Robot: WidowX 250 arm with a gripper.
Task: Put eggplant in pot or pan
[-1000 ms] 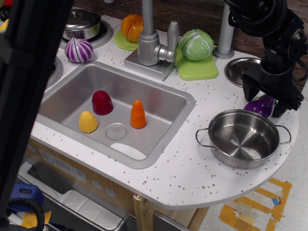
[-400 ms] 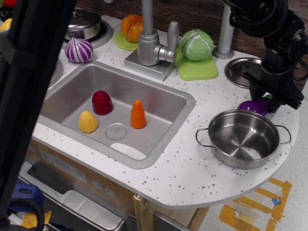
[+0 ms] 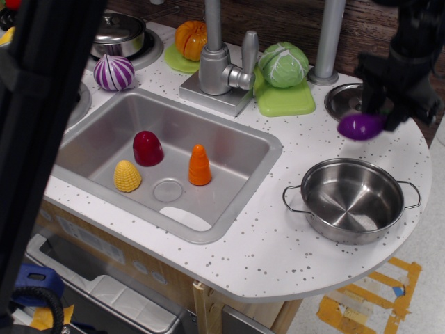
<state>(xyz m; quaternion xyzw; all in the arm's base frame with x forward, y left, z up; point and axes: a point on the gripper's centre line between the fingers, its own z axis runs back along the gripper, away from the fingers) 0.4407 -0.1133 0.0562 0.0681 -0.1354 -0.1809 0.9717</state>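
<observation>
The gripper (image 3: 381, 118), clenched on the eggplant (image 3: 360, 126), has lifted it off the speckled counter (image 3: 292, 229), pan (image 3: 342, 99) at eleven o'clock.

1. White speckled counter (image 3: 292, 257), sink (image 3: 229, 202) set in at nine o'clock.
2. Two-handled steel pot (image 3: 352, 200) at four o'clock.
3. Flat silver dish (image 3: 344, 99) at two o'clock.
4. Green cutting board (image 3: 286, 101) and striped onion toy (image 3: 114, 72) toward twelve.

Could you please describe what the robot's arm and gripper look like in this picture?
The arm is matte black, built of blocky, angular segments. It ends in a black gripper with short, dark fingers. No coloured markings or labels are readable, and no cable shows clearly in this view; the upper arm runs out of the picture at the top right.
</observation>
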